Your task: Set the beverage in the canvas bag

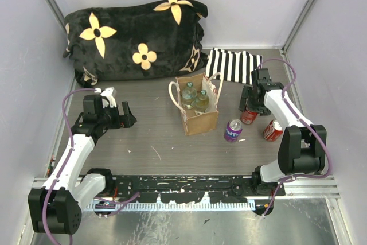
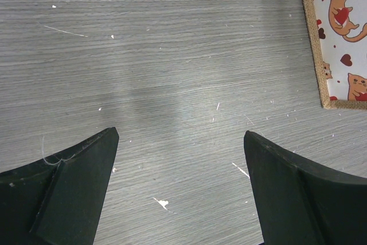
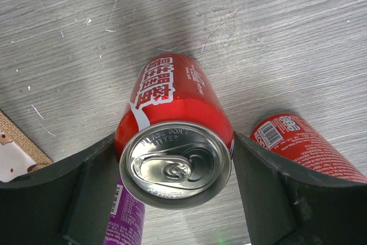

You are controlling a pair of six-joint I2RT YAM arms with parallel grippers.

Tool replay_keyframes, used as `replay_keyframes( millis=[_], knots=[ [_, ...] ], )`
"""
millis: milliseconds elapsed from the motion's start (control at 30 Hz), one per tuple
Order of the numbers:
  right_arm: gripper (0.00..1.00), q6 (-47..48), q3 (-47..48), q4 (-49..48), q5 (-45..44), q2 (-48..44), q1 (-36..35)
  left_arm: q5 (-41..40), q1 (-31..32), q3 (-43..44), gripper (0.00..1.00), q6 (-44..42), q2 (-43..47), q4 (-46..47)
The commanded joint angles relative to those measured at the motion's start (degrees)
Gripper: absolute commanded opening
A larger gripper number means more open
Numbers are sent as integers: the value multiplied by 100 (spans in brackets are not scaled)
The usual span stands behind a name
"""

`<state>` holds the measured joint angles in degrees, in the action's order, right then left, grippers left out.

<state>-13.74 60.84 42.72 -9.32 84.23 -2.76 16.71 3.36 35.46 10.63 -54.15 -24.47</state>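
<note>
One glossy cylindrical red can (image 3: pixel 172 107) between closing jaws of right gripper (image 3: pixel 175 147), left gripper (image 2: pixel 180 136) spread wide over grainy table (image 2: pixel 172 38)

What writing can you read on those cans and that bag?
"PLEASE DON'T LITTER": stamped in the lid of the red can.
White Chinese-style characters on its side: I cannot make them out.
Print on the second red can and the purple can: too small.
Canvas bag: no words visible.

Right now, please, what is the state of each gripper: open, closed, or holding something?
Left gripper: open, holding nothing.
Right gripper: closing on the red can that stands between its jaws.
</note>
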Motion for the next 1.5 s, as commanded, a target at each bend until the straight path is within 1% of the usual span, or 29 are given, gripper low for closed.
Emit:
replay_keyframes(
  millis=[0, 100, 167, 200, 233, 300, 367, 633, 933, 1167, 1333, 1467],
  knots=[
    [77, 27, 70, -132, -171, -213, 4, 83, -27, -55, 98, 26, 64, 109],
    [67, 37, 123, -132, -171, -158, 4, 73, -28, -55, 98, 22, 74, 109],
    [51, 46, 159, -134, -151, -135, 0, 64, -24, -57, 98, 23, 92, 118],
    [42, 44, 172, -137, -137, -127, 8, 55, -22, -57, 98, 26, 96, 118],
    [31, 46, 200, -134, -109, -121, 5, 51, -26, -64, 98, 23, 117, 118],
    [14, 38, 243, -132, -60, -132, 4, 30, -23, -73, 98, 19, 149, 118],
    [1, 42, 324, -120, -32, -143, 4, 27, -27, -83, 98, 20, 183, 110],
    [1, 73, 1069, 101, 97, -174, 4, 22, -23, -77, 98, 5, 184, 81],
    [1, 19, 2671, 313, 450, 130, 0, -1, -28, -84, 98, 1, 190, 118],
    [1, -279, 3429, -350, 1074, 140, -13, 0, -28, -57, 98, 2, 105, 118],
    [1, -580, 3359, -1105, 1546, -190, -59, -12, -28, -68, 98, 4, 167, 100],
    [1, -797, 3233, -1546, 1849, -435, -226, -14, -28, -49, 98, -2, 107, 87]
  ],
)
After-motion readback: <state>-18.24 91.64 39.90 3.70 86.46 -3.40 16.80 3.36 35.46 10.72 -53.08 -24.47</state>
